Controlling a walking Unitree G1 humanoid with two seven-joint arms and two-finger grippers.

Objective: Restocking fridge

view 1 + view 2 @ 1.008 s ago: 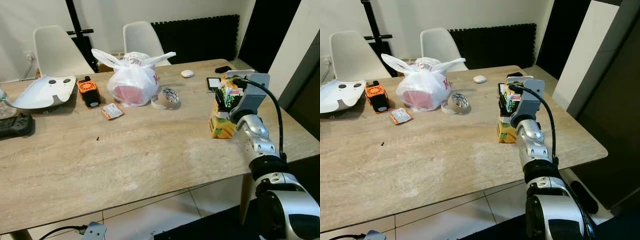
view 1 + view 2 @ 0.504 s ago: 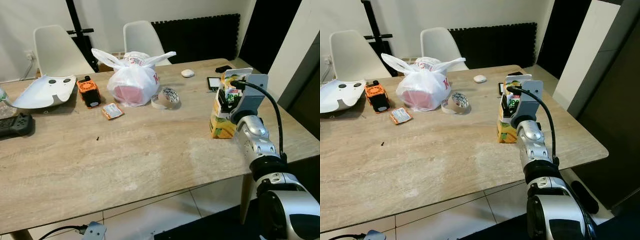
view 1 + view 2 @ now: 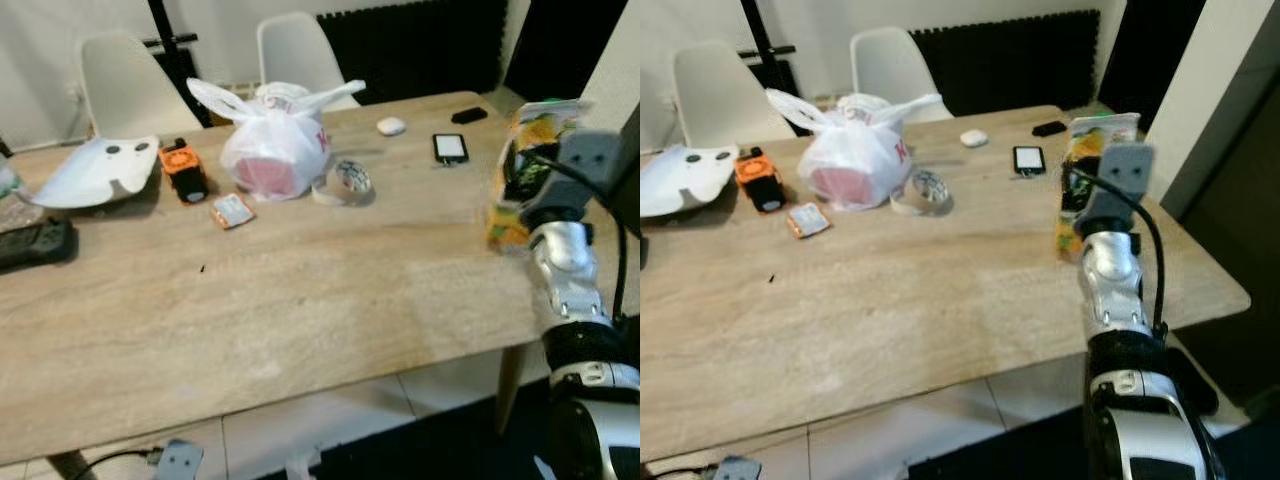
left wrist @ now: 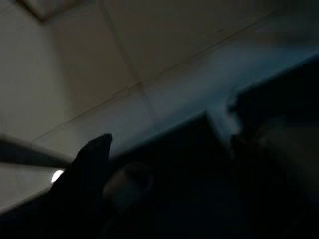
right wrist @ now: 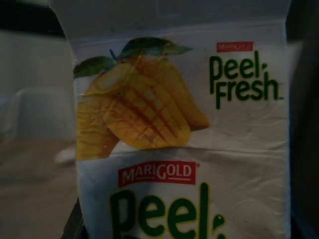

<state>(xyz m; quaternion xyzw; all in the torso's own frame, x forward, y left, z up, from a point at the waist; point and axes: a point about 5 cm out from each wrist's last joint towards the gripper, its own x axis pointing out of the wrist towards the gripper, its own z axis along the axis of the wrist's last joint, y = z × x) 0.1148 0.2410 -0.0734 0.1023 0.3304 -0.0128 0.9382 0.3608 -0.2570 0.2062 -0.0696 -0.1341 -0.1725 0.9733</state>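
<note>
A mango juice carton [image 3: 507,226], white with green lettering and a yellow mango picture, is upright at the table's right end, just right of a phone. My right gripper [image 3: 524,170] is shut on its upper half. I cannot tell whether its base rests on the table [image 3: 300,300] or hangs just above. The right wrist view looks straight at the carton [image 5: 179,139] from close up. In the dark left wrist view I make out only floor tiles and one black finger [image 4: 88,167] of the idle left arm.
A knotted white plastic bag [image 3: 275,150], a tape roll [image 3: 345,183], a phone [image 3: 450,147] and a small white object [image 3: 391,126] lie at mid-table and back right. At the left are an orange device [image 3: 183,170], a white shell [image 3: 95,172] and a black controller [image 3: 35,243]. Two white chairs [image 3: 300,50] stand behind.
The camera has shifted and the picture is blurred. Relative to the phone, the carton in my right gripper has moved right, toward the table's right edge, and looks higher.
</note>
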